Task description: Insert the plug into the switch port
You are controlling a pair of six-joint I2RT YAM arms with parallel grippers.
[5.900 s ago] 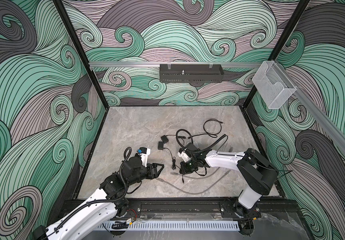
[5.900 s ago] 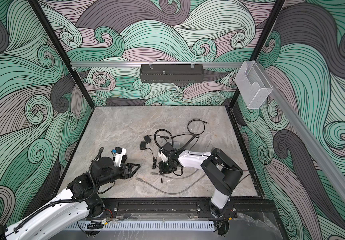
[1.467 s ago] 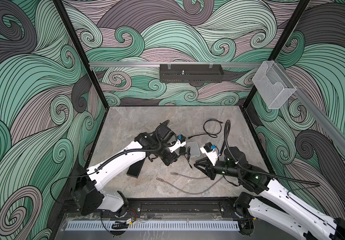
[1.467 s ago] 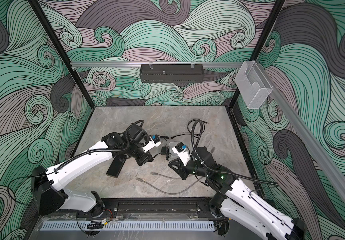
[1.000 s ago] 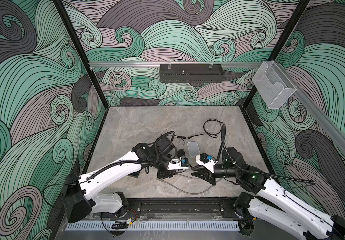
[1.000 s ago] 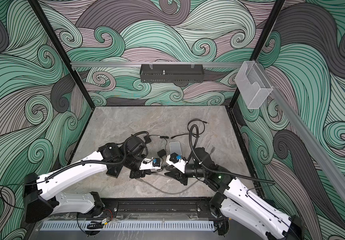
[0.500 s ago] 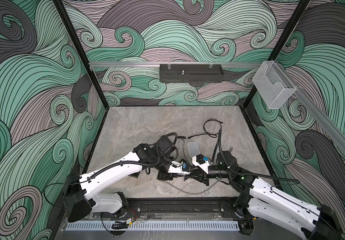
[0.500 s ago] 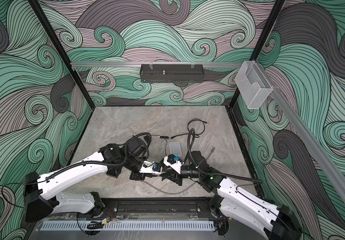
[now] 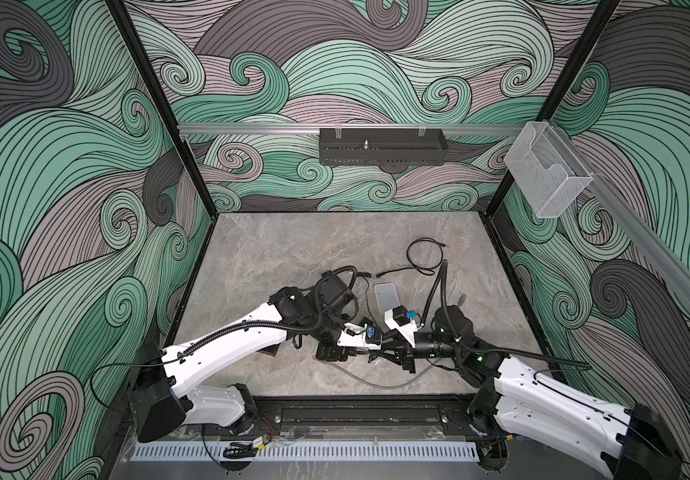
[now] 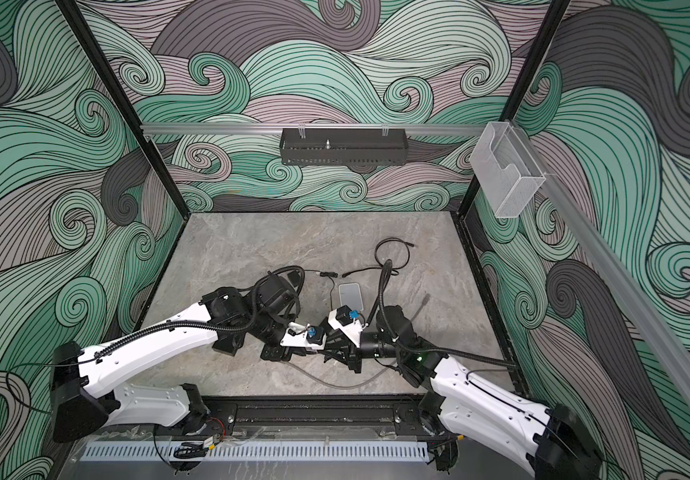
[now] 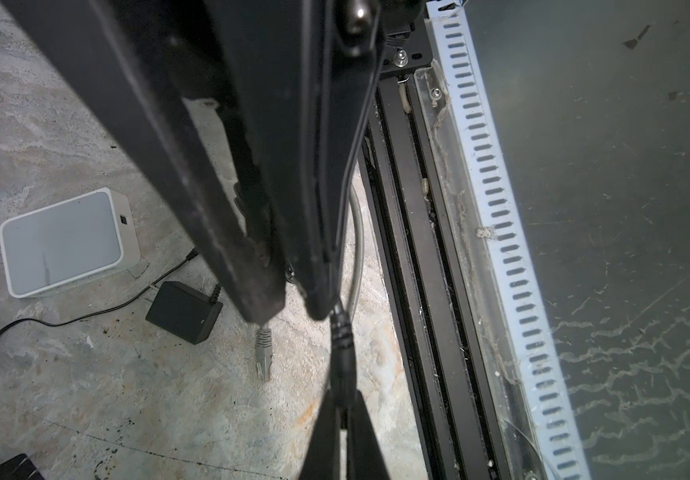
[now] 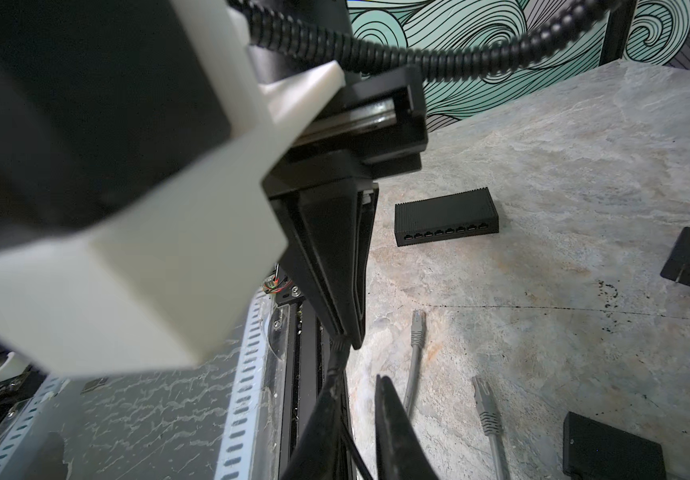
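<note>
The left pincer (image 11: 289,305), pressed together, pinches the black plug (image 11: 340,340) at its barrel end, well above the front of the grey desk (image 9: 293,249). The plug's cable end sticks out past the fingertips. Farther left, well apart from the plug, the black switch (image 12: 445,212) lies flat on the desk with its row of ports turned toward the right wrist camera. In both top views the left arm hides most of it. Tip to tip with the left pincer, the right pincer (image 12: 358,386) points in from the right. Its jaws are slightly spread on either side of the plug's free end, one finger (image 12: 393,415) clear of it. A grey network cable (image 12: 417,332) lies on the desk beneath the two pincers, with a black power adapter (image 11: 183,311) and a white box (image 9: 385,296) near them.
</note>
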